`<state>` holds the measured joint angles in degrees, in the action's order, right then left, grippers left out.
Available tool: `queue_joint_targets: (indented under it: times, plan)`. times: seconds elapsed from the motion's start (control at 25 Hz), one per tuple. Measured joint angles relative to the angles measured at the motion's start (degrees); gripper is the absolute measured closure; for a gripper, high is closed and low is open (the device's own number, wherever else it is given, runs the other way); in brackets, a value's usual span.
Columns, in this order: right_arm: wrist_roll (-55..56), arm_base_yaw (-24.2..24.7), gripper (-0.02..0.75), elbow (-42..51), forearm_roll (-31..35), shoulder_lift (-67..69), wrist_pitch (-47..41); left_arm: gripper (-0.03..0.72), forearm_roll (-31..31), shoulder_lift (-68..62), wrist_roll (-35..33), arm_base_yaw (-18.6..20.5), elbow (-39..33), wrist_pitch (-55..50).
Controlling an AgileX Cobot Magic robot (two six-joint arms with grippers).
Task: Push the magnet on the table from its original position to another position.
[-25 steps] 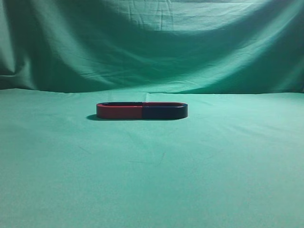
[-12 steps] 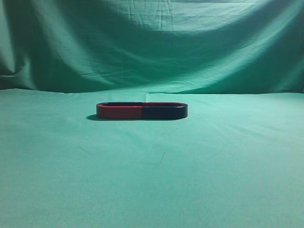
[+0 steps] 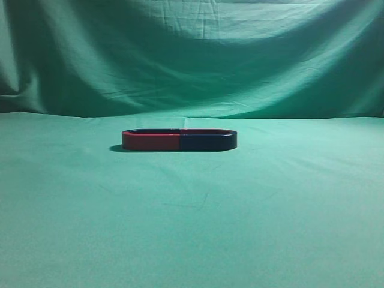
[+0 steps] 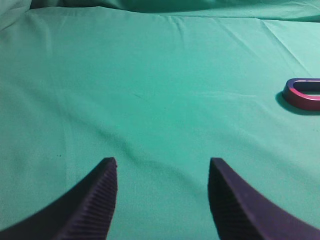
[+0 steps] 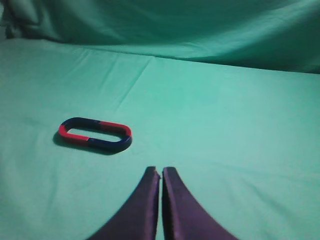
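Observation:
The magnet [image 3: 207, 141], half dark navy and half red, lies flat on the table [image 3: 192, 228] at mid-depth, its open end meeting another such U-shaped magnet [image 3: 150, 141] so the two form one oval. In the right wrist view the magnet lies ahead and to the left of my right gripper [image 5: 160, 170], which is shut, empty and well apart from it. My left gripper [image 4: 162, 162] is open and empty over bare cloth. Only the left end of the oval [image 4: 302, 97] shows at that view's right edge. Neither gripper shows in the exterior view.
A wrinkled green backdrop [image 3: 192, 60] hangs behind the table. The green cloth has shallow folds [image 4: 165, 95] around the oval. No other objects are in view.

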<state>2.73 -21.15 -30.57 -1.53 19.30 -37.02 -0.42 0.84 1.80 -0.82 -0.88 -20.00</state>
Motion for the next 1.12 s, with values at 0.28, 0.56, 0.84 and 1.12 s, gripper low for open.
queue_joint_targets:
  times: [0.28,0.56,0.84,1.12]
  plan:
    - [0.0,10.5,0.738,18.8,1.0,-13.8,13.0,0.316,0.0,0.0,0.0,0.0,0.0,0.0]
    - [0.0,15.1,0.738,30.9,1.1,-19.7,16.1,0.316,0.0,0.0,0.0,0.0,0.0,0.0]
    - [0.0,15.3,0.738,32.1,1.3,-19.9,14.6,0.316,0.0,0.0,0.0,0.0,0.0,0.0]
    - [0.0,15.3,0.738,32.1,1.3,-19.9,14.6,0.316,0.0,0.0,0.0,0.0,0.0,0.0]
